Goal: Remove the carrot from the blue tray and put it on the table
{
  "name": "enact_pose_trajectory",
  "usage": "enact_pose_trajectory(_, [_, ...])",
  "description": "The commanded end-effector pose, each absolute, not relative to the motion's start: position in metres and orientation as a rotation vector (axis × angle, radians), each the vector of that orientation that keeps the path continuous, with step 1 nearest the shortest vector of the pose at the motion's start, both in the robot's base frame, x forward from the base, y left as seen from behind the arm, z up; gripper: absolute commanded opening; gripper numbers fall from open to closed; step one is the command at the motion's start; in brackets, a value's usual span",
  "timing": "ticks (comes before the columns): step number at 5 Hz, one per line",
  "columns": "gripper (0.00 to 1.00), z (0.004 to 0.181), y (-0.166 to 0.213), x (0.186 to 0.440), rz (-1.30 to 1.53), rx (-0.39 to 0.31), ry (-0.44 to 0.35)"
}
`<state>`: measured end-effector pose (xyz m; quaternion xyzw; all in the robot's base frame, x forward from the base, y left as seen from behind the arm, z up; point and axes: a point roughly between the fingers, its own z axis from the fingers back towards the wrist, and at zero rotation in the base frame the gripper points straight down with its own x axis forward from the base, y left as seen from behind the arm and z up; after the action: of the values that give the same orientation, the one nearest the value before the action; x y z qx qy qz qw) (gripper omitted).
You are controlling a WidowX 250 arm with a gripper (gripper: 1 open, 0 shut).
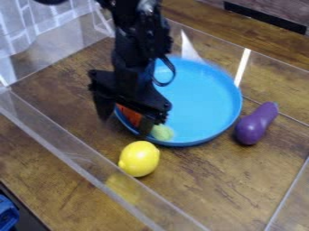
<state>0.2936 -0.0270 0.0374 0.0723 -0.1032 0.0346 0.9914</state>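
Hand [128,105] spread, pointing down over carrot [135,115]

Robot arm [143,41]: matte black throughout, built of stacked blocky segments with dark cabling running alongside the upper links. Gripper [126,110]: black, a wide crossbar body carrying two straight, flat fingers [99,101]. Motion blur hides screws and markings.

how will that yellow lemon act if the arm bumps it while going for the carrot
The lemon looks round and glossy, so it would probably roll across the table rather than stay put. It seems a small plastic toy, likely light and stiff. It lies free in front of the blue tray, but the clear plastic wall beside it would stop it on that side.
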Motion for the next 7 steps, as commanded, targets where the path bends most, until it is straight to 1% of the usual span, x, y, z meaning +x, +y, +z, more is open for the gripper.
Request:
enact_pose_trajectory(1, [1.0,0.029,-0.041,0.295,0.025,0.141,-0.235])
enact_pose_trajectory(2, [1.0,0.024,-0.039,0.294,-0.003,0.156,-0.221])
enact_pose_trajectory(3, [0.0,0.022,-0.027,0.294,-0.022,0.155,-0.212])
enact_pose_trajectory(4, [0.0,0.023,-0.027,0.281,-0.001,0.172,-0.205])
enact_pose_trajectory(5, [0.0,0.03,-0.02,0.277,0.032,0.196,-0.21])
enact_pose_trajectory(6, [0.0,0.047,-0.003,0.286,0.009,0.214,-0.224])
enact_pose_trajectory(7, [0.0,0.068,0.023,0.296,0.016,0.231,-0.237])
